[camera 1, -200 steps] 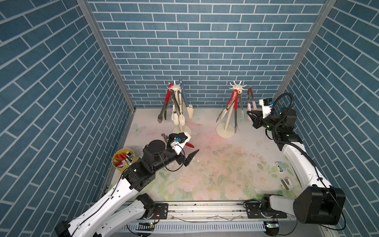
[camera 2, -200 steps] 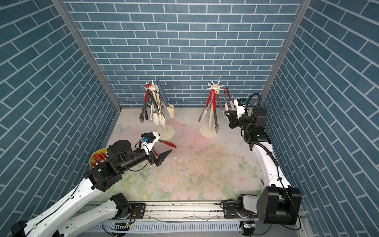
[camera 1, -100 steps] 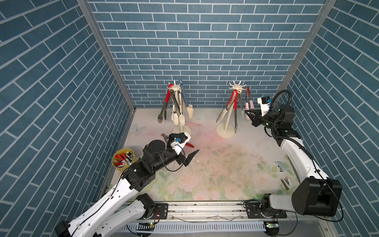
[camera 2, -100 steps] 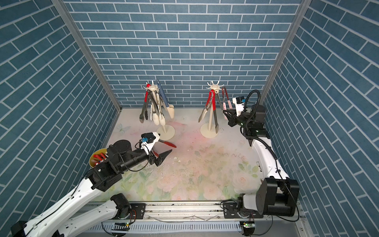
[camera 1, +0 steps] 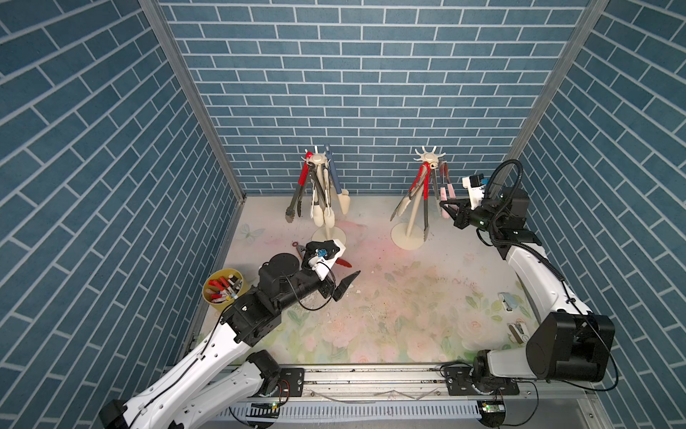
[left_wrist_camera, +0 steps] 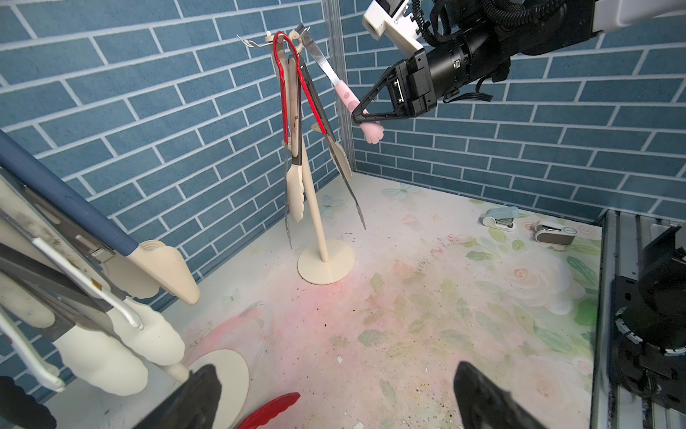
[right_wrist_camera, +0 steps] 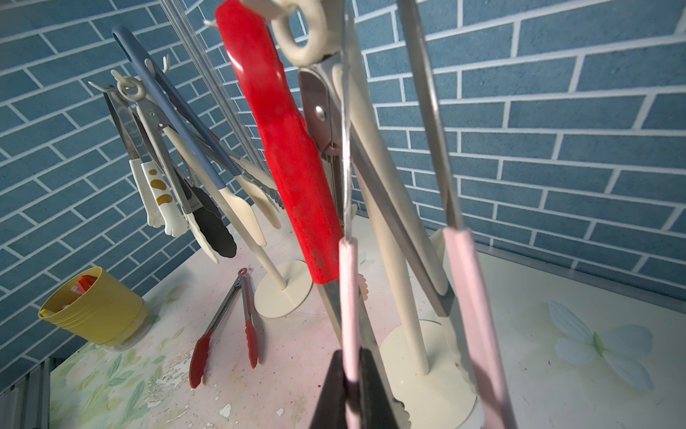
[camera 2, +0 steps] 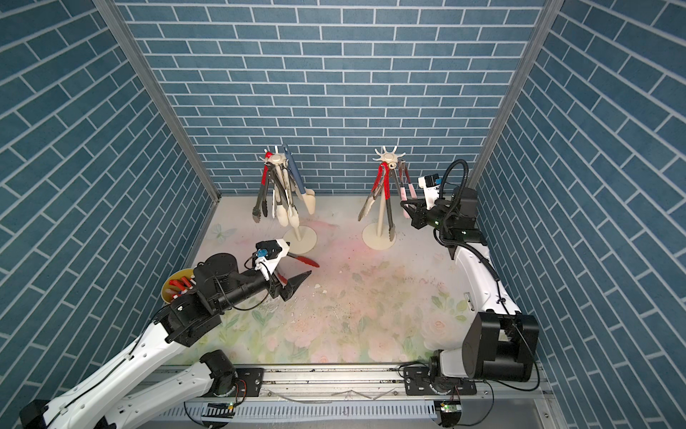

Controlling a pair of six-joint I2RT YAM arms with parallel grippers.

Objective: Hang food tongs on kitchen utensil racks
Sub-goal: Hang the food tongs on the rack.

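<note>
Well along, judging by the racks. Can count several hung tongs [camera 1: 424, 184] on the right rack [camera 1: 411, 223], red-handled and dark ones among them, plus a fuller bunch on the left rack [camera 1: 318, 160], standing well apart from the right rack.

Busy with the pink tongs [left_wrist_camera: 347, 94]: clamped by the right gripper [left_wrist_camera: 357, 117], jaws closed on one pink-tipped arm, just beside the right rack. Hinge end up at the right rack's top — cannot tell whether properly caught there.

Left to do, by the look of it: settle and let go of the pink tongs, then deal with the red tongs [right_wrist_camera: 250, 338], lying flat on the mat [camera 1: 408, 297] well apart from the right rack, close by the left rack. Left gripper [left_wrist_camera: 336, 375] spread wide, holding nothing, held high above the mat.

Against a second back: right gripper and pink tongs carried nearer the right rack. No change seen in the left gripper or the red tongs.
</note>
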